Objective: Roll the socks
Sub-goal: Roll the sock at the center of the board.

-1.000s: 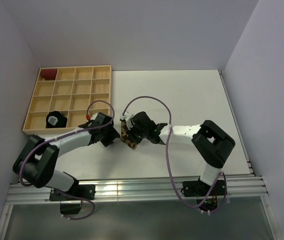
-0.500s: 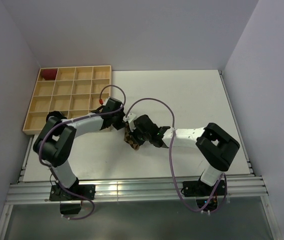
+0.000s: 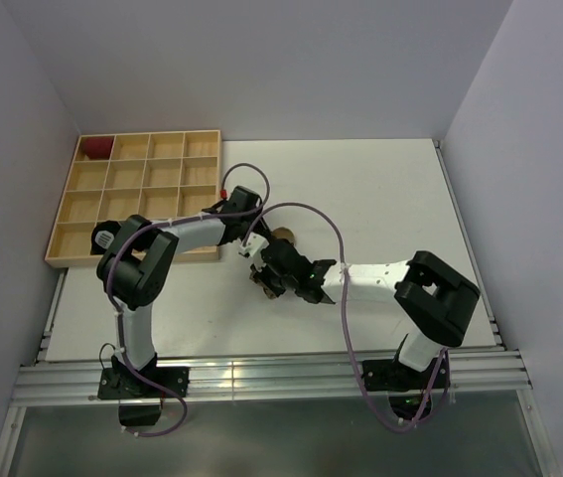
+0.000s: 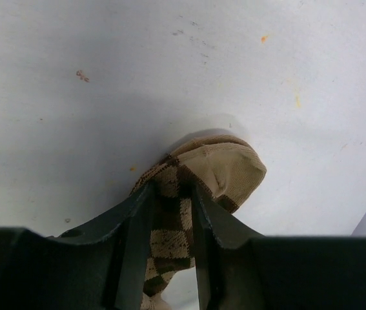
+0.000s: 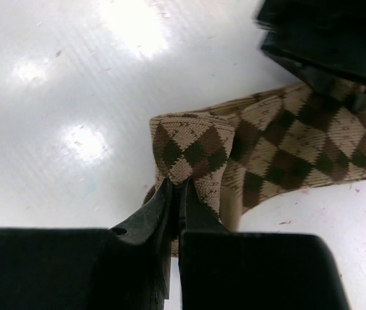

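From above you see little of the tan sock (image 3: 282,236): the left gripper (image 3: 259,231) and right gripper (image 3: 266,275) cover all but a tan tip and a brown scrap. In the left wrist view its lower length sinks behind the fingers (image 4: 137,226) and runs off the bottom edge. In the right wrist view it runs off the right edge, and the left gripper is a dark blur cut off by the top corner. The black sock (image 3: 104,239) in the tray (image 3: 167,177) lies partly under the left arm (image 3: 137,263). The red bundle (image 3: 94,147) is too small to make out.
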Robot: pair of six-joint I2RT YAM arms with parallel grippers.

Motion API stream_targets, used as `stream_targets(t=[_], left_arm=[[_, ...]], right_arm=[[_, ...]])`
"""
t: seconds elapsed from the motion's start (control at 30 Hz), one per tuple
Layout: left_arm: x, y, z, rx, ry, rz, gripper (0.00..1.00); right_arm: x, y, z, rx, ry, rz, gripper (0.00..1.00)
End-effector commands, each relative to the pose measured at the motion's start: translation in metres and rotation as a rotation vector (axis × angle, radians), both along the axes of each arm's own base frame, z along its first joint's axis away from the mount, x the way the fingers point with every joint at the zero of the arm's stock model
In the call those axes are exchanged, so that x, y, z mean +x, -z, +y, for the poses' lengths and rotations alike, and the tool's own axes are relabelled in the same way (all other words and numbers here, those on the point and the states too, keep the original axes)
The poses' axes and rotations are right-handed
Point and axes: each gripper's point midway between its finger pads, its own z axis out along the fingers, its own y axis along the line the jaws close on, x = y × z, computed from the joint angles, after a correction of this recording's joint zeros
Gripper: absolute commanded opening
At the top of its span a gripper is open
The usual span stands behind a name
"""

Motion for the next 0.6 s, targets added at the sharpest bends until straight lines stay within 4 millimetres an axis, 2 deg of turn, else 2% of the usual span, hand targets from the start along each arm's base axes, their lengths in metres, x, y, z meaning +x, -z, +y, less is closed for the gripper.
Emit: stream_targets(t=[0.0, 0.1, 0.27, 0.33, 0.5, 0.57], left_arm=[[0.0, 0.019, 0.002, 0.045, 0.018, 0.018, 0.36], [0.003, 0.019, 0.0, 0.053, 0.023, 0.014, 0.35], [0.009, 0.013, -0.001, 0.057, 0.026, -0.009, 0.35], [0.012, 0.012, -0.001, 0.06, 0.026, -0.017, 0.35], [0.018, 0.011, -0.003, 0.07, 0.028, -0.02, 0.36], [0.02, 0.007, -0.005, 0.065, 0.032, -0.03, 0.37]], right_arm=[[-0.024, -0.003, -0.002, -0.053, -0.079, -0.004, 0.0], [-0.031, -0.004, 0.006, -0.031, -0.089, 0.018, 0.0], [-0.036, 0.022, 0.004, -0.018, -0.078, 0.147, 0.0], [-0.035, 0.024, 0.003, -0.005, -0.079, 0.181, 0.0], [-0.038, 0.014, 0.006, 0.062, -0.124, 0.276, 0.0], [-0.035, 0.022, 0.001, 0.065, -0.079, 0.34, 0.0]])
